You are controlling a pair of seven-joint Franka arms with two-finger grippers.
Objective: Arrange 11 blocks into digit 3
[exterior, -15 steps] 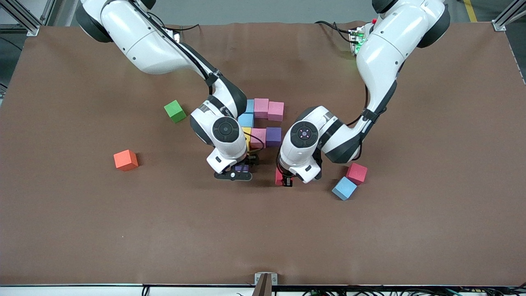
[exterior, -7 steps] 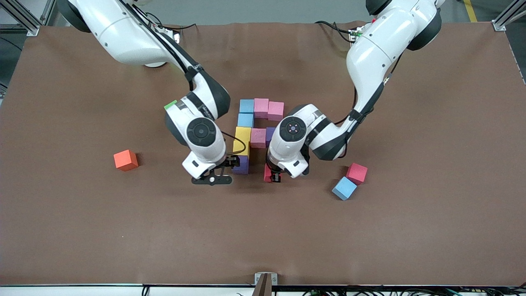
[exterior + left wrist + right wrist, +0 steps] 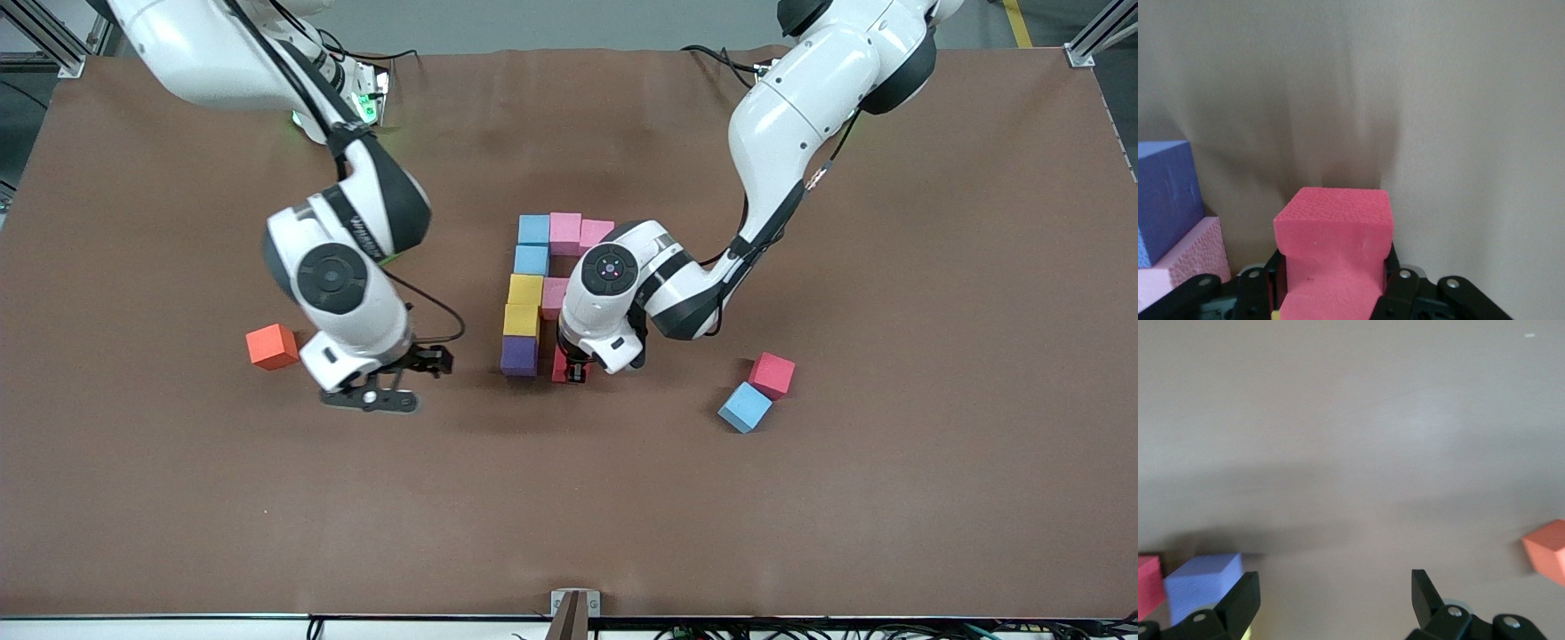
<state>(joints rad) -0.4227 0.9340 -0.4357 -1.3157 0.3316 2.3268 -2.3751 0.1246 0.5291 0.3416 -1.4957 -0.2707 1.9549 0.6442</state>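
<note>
A: Red block (image 3: 1335, 257): matte, pebbled foam cube, pinched in my left gripper (image 3: 569, 372) just beside the purple block (image 3: 519, 356).

B: Right gripper (image 3: 384, 398)?

A: Fingers wide, empty, over bare table (image 3: 569, 498).

Robotics lab, a test bench rather than any workshop floor. Two white Franka arms, right arm (image 3: 293, 116) and left arm (image 3: 800, 107), mounted at the 12 o'clock edge of a table (image 3: 933, 498) covered by a brown mat. Aluminium extrusion frame posts at the corners, about 10 o'clock (image 3: 53, 40) and 2 o'clock (image 3: 1098, 36). Loose cabling (image 3: 711, 58) and a lit green indicator (image 3: 360, 102) near the arm bases. Grey floor with a yellow marking stripe (image 3: 1018, 22). Foam cubes (image 3: 533, 267) as test props.
</note>
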